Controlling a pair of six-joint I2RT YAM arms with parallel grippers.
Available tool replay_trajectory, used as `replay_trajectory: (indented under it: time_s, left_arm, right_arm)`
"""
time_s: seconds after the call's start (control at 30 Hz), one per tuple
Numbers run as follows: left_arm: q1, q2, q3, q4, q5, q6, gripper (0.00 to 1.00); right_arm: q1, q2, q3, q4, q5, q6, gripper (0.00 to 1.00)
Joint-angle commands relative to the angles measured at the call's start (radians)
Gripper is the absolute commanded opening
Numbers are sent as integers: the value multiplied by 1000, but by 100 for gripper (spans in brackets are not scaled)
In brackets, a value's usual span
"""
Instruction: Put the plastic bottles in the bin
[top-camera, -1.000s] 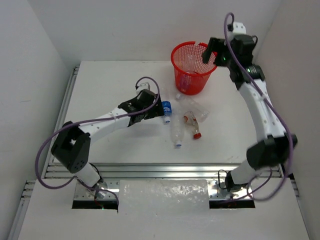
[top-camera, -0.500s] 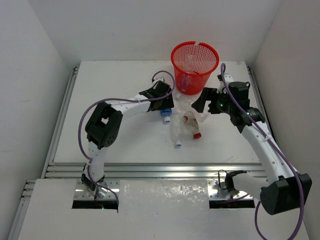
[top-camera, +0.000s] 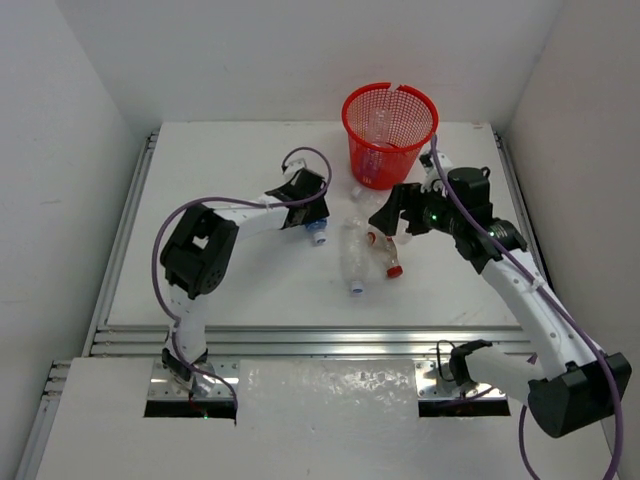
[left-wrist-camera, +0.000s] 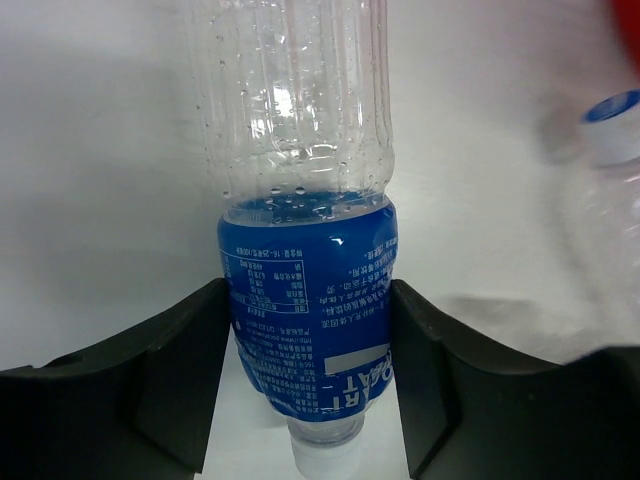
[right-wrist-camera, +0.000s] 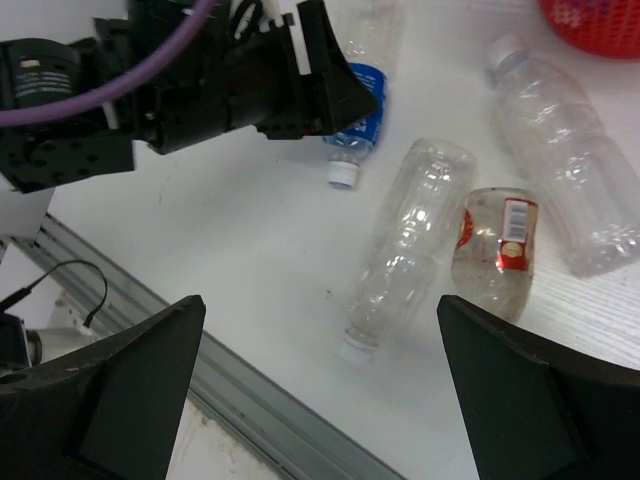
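Left gripper (left-wrist-camera: 308, 350) pinches clear blue-labelled plastic bottle (left-wrist-camera: 300, 230) at label | likely light, crushable; ease your squeeze | right gripper (right-wrist-camera: 320, 390) wide, empty

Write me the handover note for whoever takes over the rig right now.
Left gripper: shut on the blue-label bottle, which lies on the table.
Right gripper: open, hovering above three loose bottles: clear bottle, red-label bottle, second clear bottle.
Bin: at the far edge, something pale shows inside.
Left to do: these four into the bin.
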Motion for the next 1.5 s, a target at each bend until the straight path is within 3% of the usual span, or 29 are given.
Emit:
replay_trajectory:
  time_s: [0.0, 0.03, 0.23, 0.3, 0.43, 0.53, 0.73, 0.93, 1.0, 1.07, 1.13, 1.2, 1.3, 1.33, 1.37, 1.4, 1.43, 1.47]
  left_arm:
    - [37, -114, -192, -45, -47, 36, 11]
    - [40, -151, -228, -38, -64, 60, 0]
    - [37, -510, -495, -14, -75, 83, 0]
    - [37, -630, -626, 104, -9, 112, 0]
    - [35, -973, -884, 394, 312, 215, 0]
    - [28, -1137, -975, 546, 454, 226, 0]
    - [23, -1331, -1115, 744, 710, 177, 0]
    - [20, -1374, -1153, 859, 855, 125, 0]
    - [20, -1377, -1150, 867, 861, 125, 0]
    - [20, -1370, -1129, 821, 849, 138, 0]
    - [18, -1354, -1103, 784, 841, 160, 2]
    - [18, -1343, -1095, 776, 818, 157, 1]
    - [20, -1336, -1078, 746, 792, 163, 0]
    - [18, -1337, -1074, 730, 794, 164, 3]
    - [20, -1340, -1071, 727, 794, 160, 7]
    - [18, -1345, -1059, 695, 777, 158, 27]
    - [18, -1348, -1048, 665, 759, 158, 44]
    - [18, -1359, -1011, 614, 675, 143, 79]
  right_arm:
    - [37, 38, 26, 34, -17, -8, 99]
    - [38, 44, 20, 49, -27, 6, 99]
    - [75, 66, -2, 117, -87, 52, 99]
    - [84, 84, -6, 172, -145, 54, 99]
    - [92, 141, -25, 341, -288, 133, 99]
    - [131, 193, -13, 424, -304, 165, 99]
    - [222, 263, -11, 591, -254, 207, 99]
    - [313, 322, 76, 602, -228, 192, 99]
    - [319, 352, 82, 628, -288, 219, 99]
    - [322, 368, 72, 693, -392, 259, 88]
    - [322, 369, 61, 720, -426, 270, 71]
    - [322, 376, 62, 737, -501, 287, 73]
    - [320, 391, 75, 721, -534, 281, 52]
    - [320, 392, 78, 715, -537, 276, 28]
    - [320, 400, 82, 708, -537, 265, 16]
    - [319, 402, 96, 700, -535, 262, 2]
    - [314, 403, 99, 692, -529, 256, 0]
    - [301, 394, 102, 683, -480, 248, 0]
